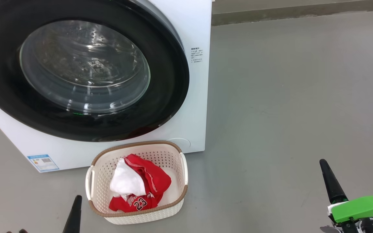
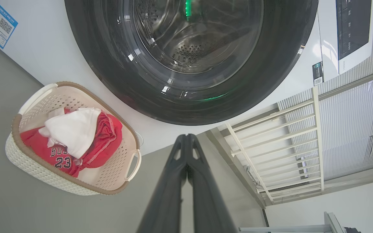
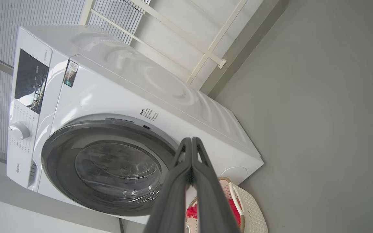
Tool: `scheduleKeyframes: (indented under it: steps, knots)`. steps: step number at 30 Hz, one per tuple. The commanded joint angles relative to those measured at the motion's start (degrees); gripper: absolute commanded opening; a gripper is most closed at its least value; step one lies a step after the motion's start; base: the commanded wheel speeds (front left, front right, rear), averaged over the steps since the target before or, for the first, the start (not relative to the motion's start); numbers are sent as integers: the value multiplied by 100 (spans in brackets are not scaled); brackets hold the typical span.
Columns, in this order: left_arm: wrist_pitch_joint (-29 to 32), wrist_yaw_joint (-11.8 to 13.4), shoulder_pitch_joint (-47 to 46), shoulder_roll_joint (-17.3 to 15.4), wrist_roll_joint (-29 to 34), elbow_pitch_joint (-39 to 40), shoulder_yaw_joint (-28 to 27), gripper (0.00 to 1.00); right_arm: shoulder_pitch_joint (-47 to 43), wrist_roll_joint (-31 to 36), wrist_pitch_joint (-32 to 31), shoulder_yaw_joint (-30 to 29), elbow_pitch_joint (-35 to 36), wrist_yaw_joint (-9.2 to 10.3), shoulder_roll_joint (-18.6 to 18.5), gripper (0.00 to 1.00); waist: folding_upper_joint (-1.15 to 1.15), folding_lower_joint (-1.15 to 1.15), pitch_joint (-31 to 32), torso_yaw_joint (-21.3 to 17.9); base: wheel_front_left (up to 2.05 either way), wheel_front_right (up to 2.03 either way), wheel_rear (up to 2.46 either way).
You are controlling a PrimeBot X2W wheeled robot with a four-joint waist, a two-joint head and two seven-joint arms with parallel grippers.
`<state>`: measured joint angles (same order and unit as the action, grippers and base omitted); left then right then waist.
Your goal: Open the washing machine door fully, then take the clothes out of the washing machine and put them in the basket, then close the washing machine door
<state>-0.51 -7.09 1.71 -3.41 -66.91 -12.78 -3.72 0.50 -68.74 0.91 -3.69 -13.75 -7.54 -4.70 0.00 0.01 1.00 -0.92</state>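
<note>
The left fingers (image 2: 173,171) and right fingers (image 3: 178,174) are pressed together and empty, with the washing machine door (image 1: 168,84) ahead of their tips, flat against the washing machine (image 1: 196,123). Risk: whether the door has caught cannot be told, so a door merely pushed to may swing open, and a low sweep of the left fingers may tip the basket (image 1: 134,144). The basket, just beside the left fingers, holds the clothes (image 1: 149,181): red garments and a white piece.

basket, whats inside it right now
In the basket lie red clothes, one a jersey numbered 23, with a white cloth on top. They cover much of its bottom, so anything under them is hidden.
</note>
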Motion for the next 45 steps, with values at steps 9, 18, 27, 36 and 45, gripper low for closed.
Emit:
scheduleKeyframes:
  steps: [9, 18, 27, 36, 45]
  knots:
    - [172, -29, -396, -23, -633, 64, -186, 0, 337, -586, -182, -40, 99, 4, 7, 0, 0, -1, -26, 21, 0, 0, 0]
    - [321, -32, -506, -2, -1159, 11, -214, 0, 402, -1079, -335, -105, 64, 4, 53, 0, 0, -1, -52, 41, 0, 0, 0]
    - [469, -35, -616, 19, -1687, -42, -242, 0, 466, -1572, -488, -170, 29, 5, 98, 0, 0, -1, -77, 60, 0, 0, 0]
    - [616, -38, -725, 41, -2212, -95, -268, 0, 530, -2063, -641, -235, -6, 5, 143, 0, 0, -1, -103, 80, 0, 0, 0]
    - [703, -40, -790, 53, -2522, -126, -284, 0, 568, -2351, -731, -274, -27, 5, 171, 0, 0, -1, -118, 92, 0, 0, 0]
